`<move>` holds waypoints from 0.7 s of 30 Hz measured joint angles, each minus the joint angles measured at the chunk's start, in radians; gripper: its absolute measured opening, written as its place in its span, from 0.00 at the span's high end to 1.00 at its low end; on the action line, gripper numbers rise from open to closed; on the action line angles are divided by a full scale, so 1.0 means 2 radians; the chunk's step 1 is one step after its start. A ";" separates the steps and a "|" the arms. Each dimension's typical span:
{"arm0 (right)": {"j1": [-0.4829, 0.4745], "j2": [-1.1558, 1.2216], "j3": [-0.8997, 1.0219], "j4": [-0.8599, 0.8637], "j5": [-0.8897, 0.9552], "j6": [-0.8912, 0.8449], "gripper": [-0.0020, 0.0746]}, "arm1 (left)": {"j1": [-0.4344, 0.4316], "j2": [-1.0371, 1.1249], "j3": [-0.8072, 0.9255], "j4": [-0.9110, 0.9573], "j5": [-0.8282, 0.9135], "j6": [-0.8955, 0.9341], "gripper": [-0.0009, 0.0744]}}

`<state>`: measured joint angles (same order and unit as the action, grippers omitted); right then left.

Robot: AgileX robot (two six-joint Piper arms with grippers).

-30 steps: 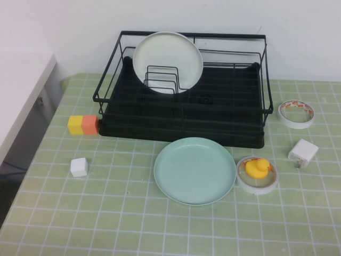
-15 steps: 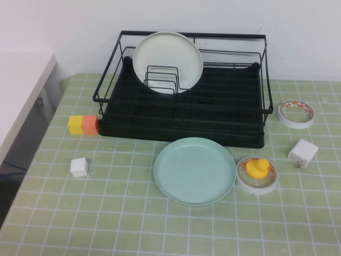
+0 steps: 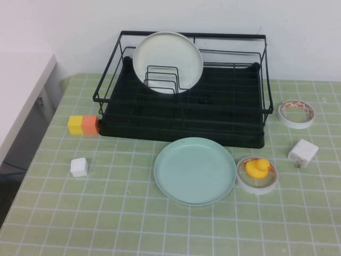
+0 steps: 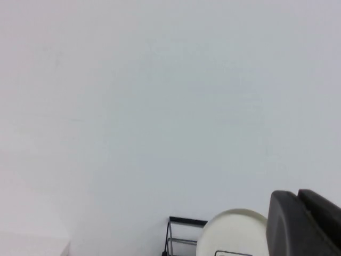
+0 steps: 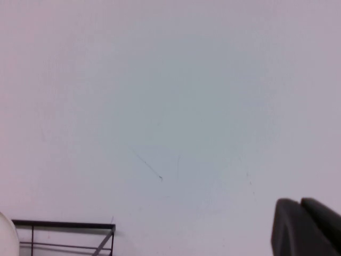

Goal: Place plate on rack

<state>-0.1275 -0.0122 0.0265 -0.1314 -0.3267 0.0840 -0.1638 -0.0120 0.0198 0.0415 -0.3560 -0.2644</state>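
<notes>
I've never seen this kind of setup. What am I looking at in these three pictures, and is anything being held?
It is a two-armed robot at a tiled table. The overhead picture shows the black wire rack with a white plate standing in it, and the mint-green plate lying flat in front. The other two pictures come from cameras on each wrist, aimed mostly at the wall. A dark corner of the left end effector and right end effector shows in each. Nothing appears held.

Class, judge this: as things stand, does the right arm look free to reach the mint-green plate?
Probably yes. The mint-green plate lies flat and uncovered before the rack; only the duck sits close beside it. Both grippers are out of the high view.
</notes>
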 joint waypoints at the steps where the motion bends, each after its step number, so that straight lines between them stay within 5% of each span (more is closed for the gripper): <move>1: 0.000 0.000 0.000 0.000 -0.001 0.000 0.98 | 0.000 0.000 0.000 0.001 -0.003 0.000 0.99; 11: 0.000 0.000 -0.005 0.003 0.015 0.001 0.98 | 0.000 0.000 0.000 -0.032 -0.054 -0.006 0.99; 21: 0.000 0.083 -0.170 0.003 0.243 0.000 0.98 | 0.000 0.106 -0.213 -0.066 0.209 0.036 0.99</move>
<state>-0.1275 0.1528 -0.3137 -0.1247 0.1586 0.0840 -0.1638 0.2003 -0.4060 -0.0914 0.0615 -0.1927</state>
